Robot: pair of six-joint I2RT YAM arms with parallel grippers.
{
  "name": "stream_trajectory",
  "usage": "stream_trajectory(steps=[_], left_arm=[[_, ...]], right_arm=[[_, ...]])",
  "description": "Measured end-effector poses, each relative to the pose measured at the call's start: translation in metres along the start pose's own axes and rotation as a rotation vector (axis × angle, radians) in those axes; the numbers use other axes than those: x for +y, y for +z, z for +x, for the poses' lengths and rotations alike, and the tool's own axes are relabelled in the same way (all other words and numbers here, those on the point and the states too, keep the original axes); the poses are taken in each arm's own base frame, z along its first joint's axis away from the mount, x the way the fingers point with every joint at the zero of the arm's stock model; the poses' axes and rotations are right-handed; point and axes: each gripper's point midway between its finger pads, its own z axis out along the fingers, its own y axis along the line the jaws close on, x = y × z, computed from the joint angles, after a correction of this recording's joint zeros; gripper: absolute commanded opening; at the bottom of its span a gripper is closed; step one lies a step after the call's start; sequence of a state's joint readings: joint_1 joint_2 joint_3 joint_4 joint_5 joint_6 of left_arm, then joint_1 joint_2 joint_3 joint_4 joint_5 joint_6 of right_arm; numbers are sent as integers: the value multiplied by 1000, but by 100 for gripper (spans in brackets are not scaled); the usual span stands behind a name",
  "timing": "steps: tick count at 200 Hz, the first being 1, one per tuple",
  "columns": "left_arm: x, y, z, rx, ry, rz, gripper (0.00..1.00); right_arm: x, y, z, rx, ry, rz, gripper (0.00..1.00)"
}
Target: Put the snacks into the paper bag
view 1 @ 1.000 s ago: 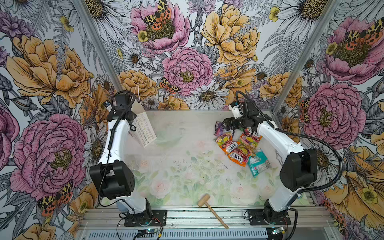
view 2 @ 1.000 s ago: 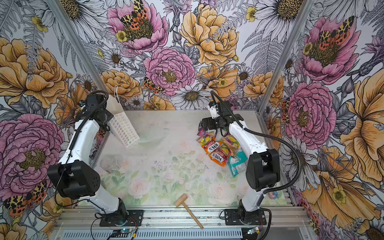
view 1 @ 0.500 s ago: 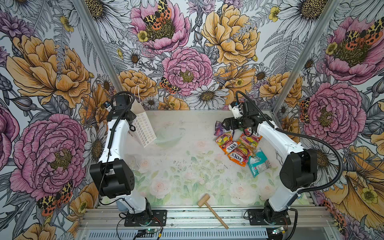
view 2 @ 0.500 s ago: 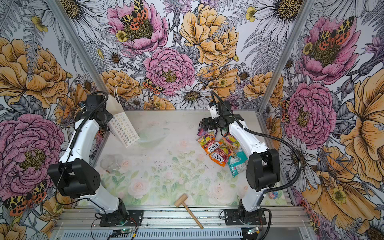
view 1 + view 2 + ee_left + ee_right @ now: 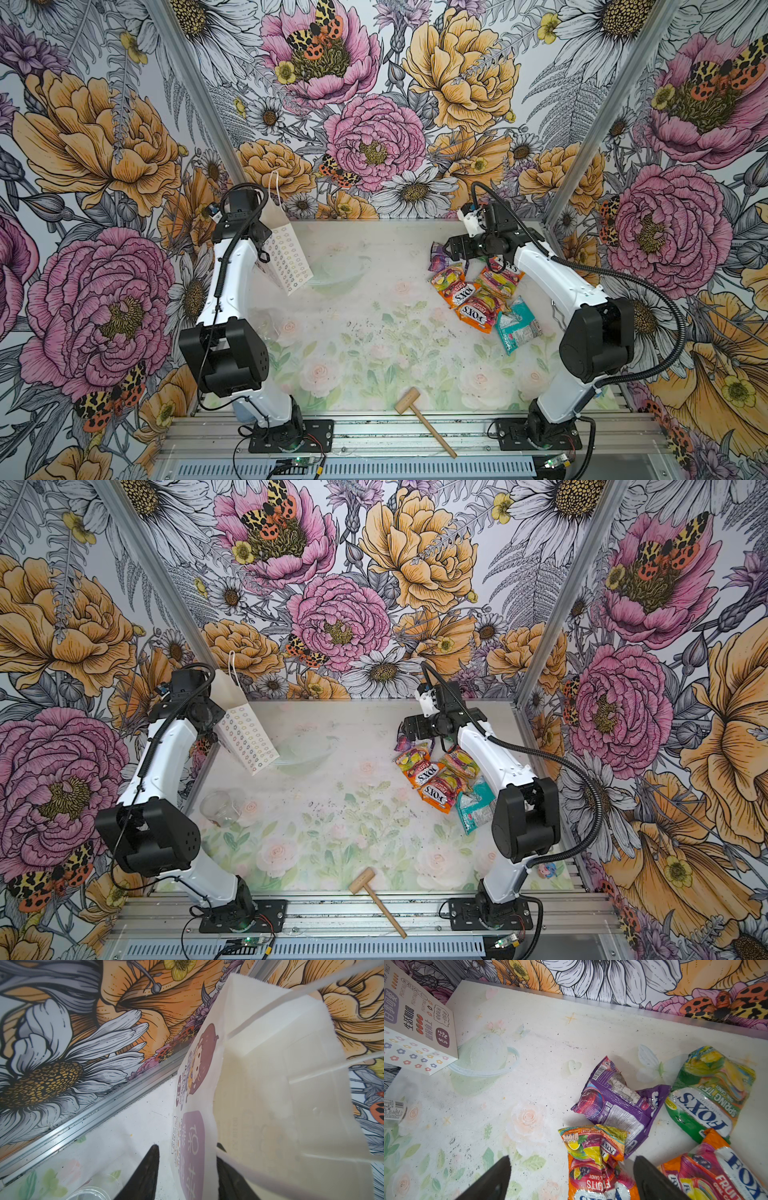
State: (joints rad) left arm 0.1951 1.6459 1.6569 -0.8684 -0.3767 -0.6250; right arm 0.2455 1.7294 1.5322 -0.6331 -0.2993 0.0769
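The white paper bag (image 5: 286,257) (image 5: 249,739) leans at the back left, against my left arm. Its mouth faces the left wrist camera, showing the pale inside (image 5: 259,1084). My left gripper (image 5: 188,1146) straddles one side wall, with one finger (image 5: 149,1169) outside and the other inside. A gap shows beside the outer finger. The snacks lie in a heap at the right: purple (image 5: 616,1103) (image 5: 440,259), orange (image 5: 596,1163) (image 5: 453,286), green (image 5: 708,1095), pink-red (image 5: 478,309) and teal (image 5: 517,326). My right gripper (image 5: 572,1157) (image 5: 455,251) hangs open over the orange packet.
A wooden mallet (image 5: 424,419) (image 5: 376,899) lies at the front edge of the mat. A clear plastic cup (image 5: 222,808) stands near the left arm. Flowered walls close in the back and both sides.
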Motion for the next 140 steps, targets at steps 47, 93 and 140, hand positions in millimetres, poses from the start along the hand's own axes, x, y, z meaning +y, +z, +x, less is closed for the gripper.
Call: stream_trajectory(steps=[47, 93, 140], left_arm=[[-1, 0, 1, 6, 0, 7, 29], [-3, 0, 2, 15, 0, 17, 0], [-4, 0, 3, 21, -2, 26, 0]], right_arm=[[0, 0, 1, 4, 1, 0, 94], [0, 0, 1, 6, 2, 0, 94], [0, 0, 2, 7, 2, 0, 93]])
